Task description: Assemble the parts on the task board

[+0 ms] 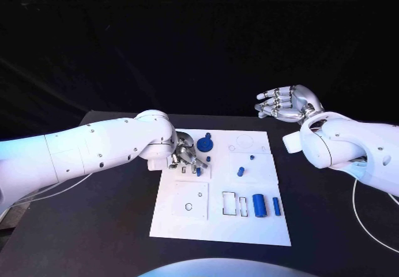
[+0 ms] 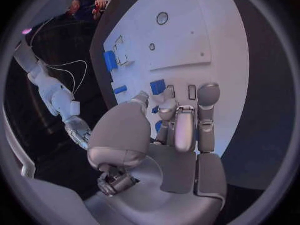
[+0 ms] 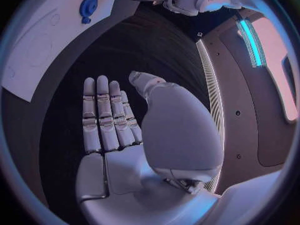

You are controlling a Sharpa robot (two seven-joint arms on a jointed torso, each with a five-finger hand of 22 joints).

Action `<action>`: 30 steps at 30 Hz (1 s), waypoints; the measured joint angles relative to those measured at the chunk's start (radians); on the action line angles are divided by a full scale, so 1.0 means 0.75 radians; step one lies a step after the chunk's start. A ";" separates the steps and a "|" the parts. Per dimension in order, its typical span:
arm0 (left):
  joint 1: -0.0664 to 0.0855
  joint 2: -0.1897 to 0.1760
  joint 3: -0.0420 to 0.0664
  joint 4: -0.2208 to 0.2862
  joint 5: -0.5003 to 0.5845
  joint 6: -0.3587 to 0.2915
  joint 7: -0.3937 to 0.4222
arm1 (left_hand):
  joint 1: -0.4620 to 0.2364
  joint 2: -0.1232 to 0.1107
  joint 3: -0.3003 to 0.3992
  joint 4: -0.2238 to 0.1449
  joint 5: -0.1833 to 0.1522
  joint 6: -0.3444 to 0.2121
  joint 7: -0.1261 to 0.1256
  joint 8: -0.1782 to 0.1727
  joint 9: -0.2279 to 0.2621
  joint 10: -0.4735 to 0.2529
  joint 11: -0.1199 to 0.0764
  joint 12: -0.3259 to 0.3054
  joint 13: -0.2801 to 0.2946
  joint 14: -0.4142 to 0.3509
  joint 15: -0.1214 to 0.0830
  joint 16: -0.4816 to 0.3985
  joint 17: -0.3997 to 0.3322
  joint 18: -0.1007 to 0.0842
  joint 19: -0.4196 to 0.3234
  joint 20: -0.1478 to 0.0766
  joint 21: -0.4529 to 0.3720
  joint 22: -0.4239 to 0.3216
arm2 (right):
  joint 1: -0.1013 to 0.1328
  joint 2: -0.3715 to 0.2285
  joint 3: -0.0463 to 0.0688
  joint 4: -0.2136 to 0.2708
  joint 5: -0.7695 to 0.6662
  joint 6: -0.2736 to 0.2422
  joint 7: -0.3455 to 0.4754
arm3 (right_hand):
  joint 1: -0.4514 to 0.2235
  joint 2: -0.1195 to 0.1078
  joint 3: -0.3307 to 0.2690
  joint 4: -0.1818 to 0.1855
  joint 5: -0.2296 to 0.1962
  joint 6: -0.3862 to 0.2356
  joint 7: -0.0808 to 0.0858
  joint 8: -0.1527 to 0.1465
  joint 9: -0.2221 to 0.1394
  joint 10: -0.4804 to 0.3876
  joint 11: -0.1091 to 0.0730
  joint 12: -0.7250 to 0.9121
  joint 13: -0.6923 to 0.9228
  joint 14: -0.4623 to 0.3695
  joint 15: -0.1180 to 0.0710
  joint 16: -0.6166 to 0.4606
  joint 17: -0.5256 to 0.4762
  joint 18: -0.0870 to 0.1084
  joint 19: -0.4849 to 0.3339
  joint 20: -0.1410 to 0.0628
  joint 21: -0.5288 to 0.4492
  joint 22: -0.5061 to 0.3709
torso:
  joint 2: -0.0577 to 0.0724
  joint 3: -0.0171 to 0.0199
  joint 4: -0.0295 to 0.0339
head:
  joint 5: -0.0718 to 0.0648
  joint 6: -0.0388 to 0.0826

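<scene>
Left hand (image 1: 184, 154) sits low over the white board (image 1: 187, 231), at about 10 o'clock from the board's centre. Fingers part open above a small blue peg (image 1: 198, 171); they do not hold it. Round blue gear (image 1: 205, 142) lies just beyond, at 11 o'clock. Two blue bars (image 1: 259, 205) rest at 4 o'clock, another small blue piece (image 1: 241, 171) near centre.

Right hand (image 1: 282, 103) hangs off the board at 1 o'clock, fingers apart, holding nothing.

Judgement: for a clean seat, keep the peg upright, line it over its hole before pressing, and lower slowly without nudging the gear.
</scene>
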 measured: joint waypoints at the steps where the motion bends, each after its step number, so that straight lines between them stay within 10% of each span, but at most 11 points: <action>1: 0.000 0.000 -0.001 0.000 0.000 0.001 0.000 | 0.005 0.005 0.000 0.000 0.000 0.000 0.000 0.000 0.000 0.000 0.000 0.000 0.000 0.000 0.000 0.000 0.000 0.000 0.000 0.000 0.004 0.000 | 0.000 0.001 0.000 0.000 0.000 0.000 0.000 | 0.000 0.000 0.002 -0.002 0.000 0.000 0.000 0.000 0.000 0.000 0.000 0.000 -0.002 0.001 0.001 0.000 0.000 0.000 0.000 0.000 0.000 -0.002 | 0.000 0.0000 0.0003 | 0.000 -0.001; 30: -0.001 0.013 -0.003 0.004 0.018 0.023 -0.001 | 0.165 0.059 0.104 0.000 0.000 0.000 0.000 -0.013 0.004 -0.005 0.005 0.000 -0.009 0.000 0.000 0.000 -0.004 0.000 -0.009 0.009 0.039 0.036 | -0.002 0.016 -0.002 -0.014 0.002 0.009 -0.009 | -0.012 0.002 0.013 -0.013 0.000 0.005 0.004 0.000 -0.001 0.002 0.003 -0.005 -0.014 0.005 0.005 -0.015 -0.004 0.000 0.000 0.000 -0.010 -0.013 | -0.001 0.0008 -0.0004 | 0.008 -0.013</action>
